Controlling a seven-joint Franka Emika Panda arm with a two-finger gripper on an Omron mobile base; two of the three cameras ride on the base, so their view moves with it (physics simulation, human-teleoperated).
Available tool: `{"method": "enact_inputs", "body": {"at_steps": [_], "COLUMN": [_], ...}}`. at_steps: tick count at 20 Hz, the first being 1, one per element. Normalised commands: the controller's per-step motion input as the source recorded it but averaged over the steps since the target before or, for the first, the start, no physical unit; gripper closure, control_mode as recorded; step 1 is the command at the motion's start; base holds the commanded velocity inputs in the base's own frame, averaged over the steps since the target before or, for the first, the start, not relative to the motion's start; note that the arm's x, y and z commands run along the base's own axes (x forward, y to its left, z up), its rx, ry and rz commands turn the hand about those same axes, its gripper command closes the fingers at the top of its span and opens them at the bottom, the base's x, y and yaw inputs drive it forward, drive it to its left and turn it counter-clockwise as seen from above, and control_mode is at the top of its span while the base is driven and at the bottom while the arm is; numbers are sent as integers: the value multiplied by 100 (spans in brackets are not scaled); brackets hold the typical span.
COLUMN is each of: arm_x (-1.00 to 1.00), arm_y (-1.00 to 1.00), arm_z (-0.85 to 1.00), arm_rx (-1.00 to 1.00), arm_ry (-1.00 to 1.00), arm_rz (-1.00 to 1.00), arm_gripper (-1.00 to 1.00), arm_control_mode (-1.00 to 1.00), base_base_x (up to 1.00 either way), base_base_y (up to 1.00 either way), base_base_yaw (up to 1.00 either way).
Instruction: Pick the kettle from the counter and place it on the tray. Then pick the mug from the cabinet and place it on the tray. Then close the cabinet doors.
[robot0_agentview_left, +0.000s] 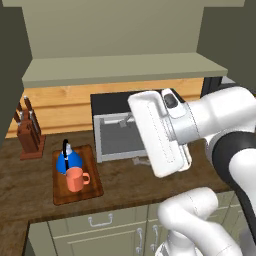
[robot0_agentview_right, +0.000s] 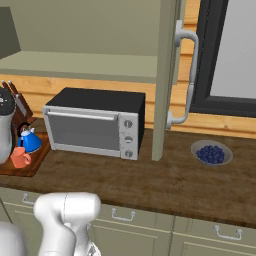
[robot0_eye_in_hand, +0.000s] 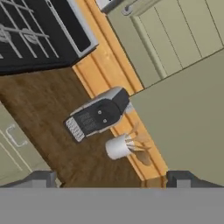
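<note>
The kettle and the mug both sit on the tray, the mug just in front of the kettle and touching or nearly so. The tray lies near the left end of the desk, beside the knife block and left of the toaster oven. So both placing steps look done. What seems left is the cabinet doors: one door stands swung out edge-on over the desk, its silver handle facing right, with the shelf bare. The pincer holds nothing, its fingers wide apart, looking down at the desk's far stretch.
</note>
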Motion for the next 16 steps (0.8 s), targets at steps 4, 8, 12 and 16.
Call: {"method": "enact_inputs", "body": {"at_steps": [4, 8, 12, 16], "arm_x": [-35, -45, -60, -70], "arm_y": [32, 32, 35, 42], "arm_z": [46, 35, 27, 22], "arm_rx": [0, 0, 0, 0], "arm_ry": [-29, -40, -54, -46], "arm_rz": [14, 8, 6, 9], "arm_gripper": [-100, -100, -100, -100], "arm_control_mode": [-100, -100, -100, -100], "base_base_x": [0, 0, 0, 0], "base_base_y": [0, 0, 0, 0], "base_base_yaw": [0, 0, 0, 0]}}
